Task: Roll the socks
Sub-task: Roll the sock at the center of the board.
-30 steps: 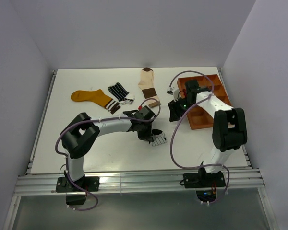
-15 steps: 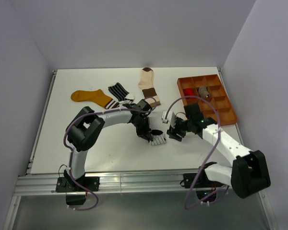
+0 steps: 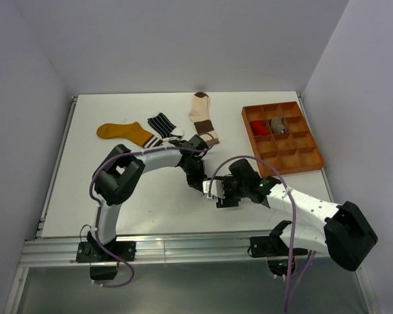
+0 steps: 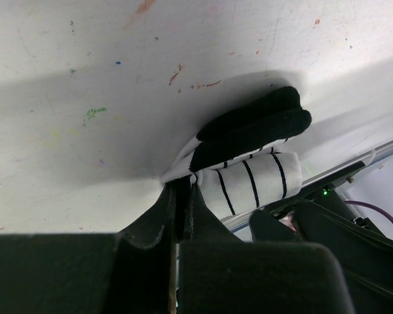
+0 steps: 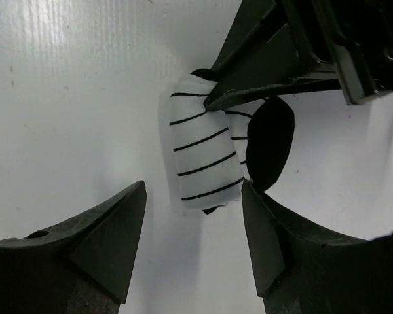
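A white sock with thin black stripes and black toe and heel (image 3: 214,188) lies folded into a short roll at the table's middle front. My left gripper (image 3: 200,178) is shut on its edge; in the left wrist view the jaws (image 4: 181,186) pinch the fabric next to the striped roll (image 4: 252,178). My right gripper (image 3: 219,193) is open, its fingers on either side of the roll's end (image 5: 200,157) in the right wrist view (image 5: 194,191), not pressing it. A mustard sock (image 3: 123,133), a black white-striped sock (image 3: 162,124) and a cream brown-toed sock (image 3: 202,112) lie flat at the back.
An orange-brown compartment tray (image 3: 301,157) stands at the right, with a red roll (image 3: 257,125) and a grey roll (image 3: 277,124) in its back compartments. The right arm's cable (image 3: 232,160) loops over the table between tray and sock. Walls close in on three sides.
My right arm has swung from the tray down to the table's middle front and now stands open around the striped roll. My left gripper has stayed shut on the sock.
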`<state>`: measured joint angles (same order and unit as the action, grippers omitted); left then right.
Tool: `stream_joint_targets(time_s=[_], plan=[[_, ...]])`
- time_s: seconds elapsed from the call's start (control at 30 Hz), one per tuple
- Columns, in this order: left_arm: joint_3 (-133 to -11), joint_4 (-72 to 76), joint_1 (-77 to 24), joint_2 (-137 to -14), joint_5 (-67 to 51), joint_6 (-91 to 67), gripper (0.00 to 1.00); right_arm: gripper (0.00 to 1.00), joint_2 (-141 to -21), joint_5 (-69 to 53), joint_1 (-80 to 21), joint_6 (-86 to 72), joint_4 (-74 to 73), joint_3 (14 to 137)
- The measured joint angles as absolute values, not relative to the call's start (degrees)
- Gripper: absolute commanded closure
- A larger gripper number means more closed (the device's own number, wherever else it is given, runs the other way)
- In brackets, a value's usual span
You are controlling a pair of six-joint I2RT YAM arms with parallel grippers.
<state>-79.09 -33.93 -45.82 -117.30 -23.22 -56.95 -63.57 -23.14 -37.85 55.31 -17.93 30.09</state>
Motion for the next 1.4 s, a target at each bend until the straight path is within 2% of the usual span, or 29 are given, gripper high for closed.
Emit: stream_joint_targets(time_s=[0.2, 0.3, 0.47, 0.53, 0.67, 0.97, 1.2, 1.33, 1.4], plan=[[-79.2, -33.8, -45.8, -117.9, -24.4, -57.8, 1.0, 0.34, -67.2, -18.7, -41.8, 56.3, -14.1, 29.5], [-79.2, -33.7, -45.8, -118.0, -24.8, -58.0, 1.0, 0.39, -69.3, -16.9, -43.0, 56.4, -12.3, 29.5], [-79.2, -33.6, -45.5, -118.0, -25.5, -58.2, 1.0, 0.63, -72.6, -14.6, -43.6, 56.2, -10.1, 29.5], [-79.1, -33.4, -45.3, -118.0, -25.6, -58.4, 0.99, 0.75, -73.3, -14.2, -43.6, 55.7, -9.8, 29.6], [-78.3, -32.1, -45.0, -117.9, -26.2, -59.7, 0.94, 0.83, -73.9, -14.5, -42.9, 54.5, -10.4, 30.4], [-64.3, -14.5, -44.6, -110.4, -26.3, -70.8, 0.94, 0.89, -81.8, -28.5, -31.9, 53.9, -22.3, 40.4], [-57.5, -4.4, -46.2, -106.0, -21.5, -77.3, 0.93, 0.88, -97.1, -40.1, -24.2, 57.2, -39.8, 55.4], [-55.1, -0.8, -46.6, -104.9, -18.9, -77.8, 0.83, 0.91, -105.7, -44.3, -21.8, 58.3, -49.2, 63.4], [-53.7, 1.2, -46.7, -104.2, -17.5, -77.6, 0.77, 0.89, -109.1, -45.6, -21.1, 58.1, -52.9, 66.6]])
